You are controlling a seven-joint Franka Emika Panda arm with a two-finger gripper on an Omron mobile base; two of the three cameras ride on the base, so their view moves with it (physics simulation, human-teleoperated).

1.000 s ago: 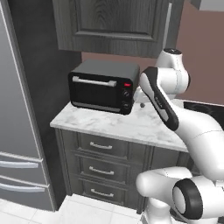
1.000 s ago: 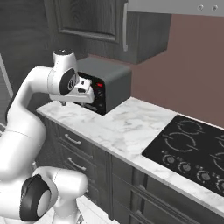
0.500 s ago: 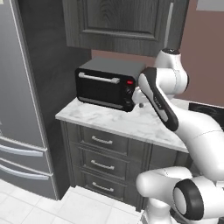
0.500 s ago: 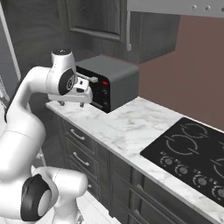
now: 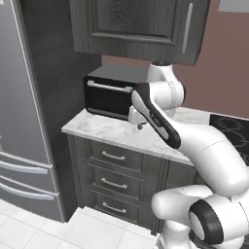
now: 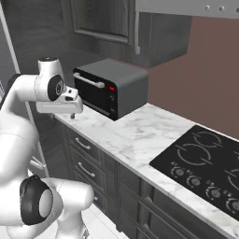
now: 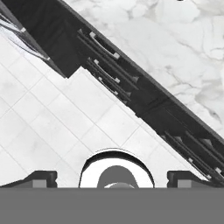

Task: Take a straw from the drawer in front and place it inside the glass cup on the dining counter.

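Above worktop, open end effector

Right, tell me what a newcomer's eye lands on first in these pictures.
First the robot's big white arm, bent across the front of the scene. Next the black toaster oven at the back of the small marble worktop, under a dark wall cabinet. Then the black cooktop to the right, and a stack of closed drawers below the worktop.
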